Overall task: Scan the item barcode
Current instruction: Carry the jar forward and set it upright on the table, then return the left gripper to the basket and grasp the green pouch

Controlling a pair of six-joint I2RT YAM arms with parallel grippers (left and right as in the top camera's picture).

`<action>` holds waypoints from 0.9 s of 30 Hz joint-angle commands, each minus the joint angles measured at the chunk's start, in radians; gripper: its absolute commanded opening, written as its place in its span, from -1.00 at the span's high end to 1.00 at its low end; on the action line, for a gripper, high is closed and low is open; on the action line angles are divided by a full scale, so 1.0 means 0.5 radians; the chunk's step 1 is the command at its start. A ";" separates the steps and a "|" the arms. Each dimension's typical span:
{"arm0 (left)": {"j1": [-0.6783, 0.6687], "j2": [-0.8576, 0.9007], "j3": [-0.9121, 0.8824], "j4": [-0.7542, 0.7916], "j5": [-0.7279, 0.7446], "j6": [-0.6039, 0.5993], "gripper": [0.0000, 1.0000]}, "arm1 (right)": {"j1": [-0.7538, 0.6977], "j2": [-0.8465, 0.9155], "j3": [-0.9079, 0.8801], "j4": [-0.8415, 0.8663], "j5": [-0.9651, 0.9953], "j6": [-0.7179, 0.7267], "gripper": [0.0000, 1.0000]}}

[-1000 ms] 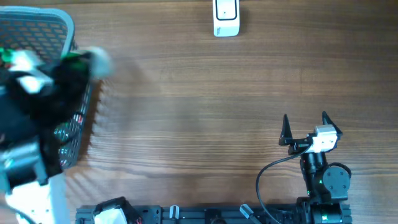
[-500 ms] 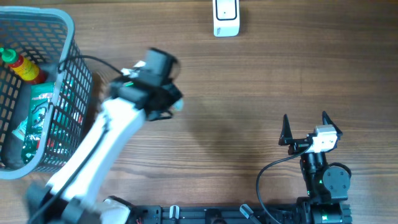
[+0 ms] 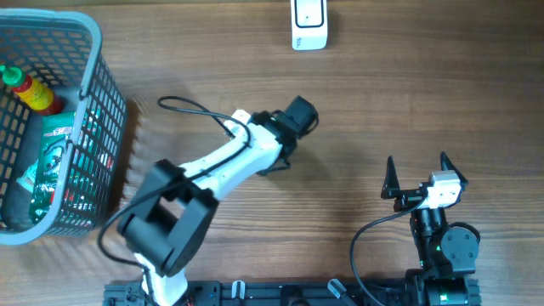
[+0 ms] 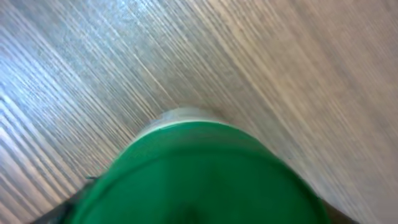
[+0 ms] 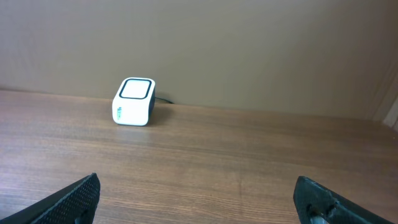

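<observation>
At left gripper (image 3: 287, 136) fingertips: green item (image 4: 199, 177), hold not discernible. Right gripper (image 3: 416, 163): fingers spread, empty. Step, likely: setting item down on table; next, withdraw arm.

1. Overhead, we look straight down on the table (image 3: 357, 102), which spreads out on the near side of the scanner (image 3: 308, 24).
2. Our left wrist camera sits very close to a blurred green item (image 4: 199, 174).
3. Our right wrist camera looks low across the table toward the scanner (image 5: 134, 101), which the overhead view shares.
</observation>
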 commanded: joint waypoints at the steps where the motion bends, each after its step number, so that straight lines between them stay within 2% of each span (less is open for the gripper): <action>1: -0.071 0.041 0.011 -0.018 -0.291 -0.005 -1.00 | 0.008 -0.012 -0.002 0.006 -0.011 -0.015 -1.00; 4: -0.082 -0.045 0.126 -0.089 -0.313 0.206 -1.00 | 0.008 -0.012 -0.002 0.006 -0.011 -0.014 -0.99; 7: -0.082 -0.196 0.431 -0.371 -0.398 0.421 -1.00 | 0.008 -0.012 -0.002 0.006 -0.011 -0.015 -0.99; 13: 0.029 -0.524 1.259 -0.903 -0.889 0.880 -1.00 | 0.008 -0.012 -0.002 0.006 -0.011 -0.015 -0.99; 15: 0.134 -0.614 1.378 -0.924 -0.954 0.940 -1.00 | 0.008 -0.012 -0.002 0.006 -0.011 -0.015 -0.99; 20: 0.716 -0.868 1.443 -0.992 -0.877 1.003 -1.00 | 0.008 -0.012 -0.002 0.006 -0.011 -0.015 -0.99; 27: 1.806 -0.906 1.434 -1.209 -0.329 1.008 -1.00 | 0.008 -0.012 -0.002 0.006 -0.011 -0.015 -1.00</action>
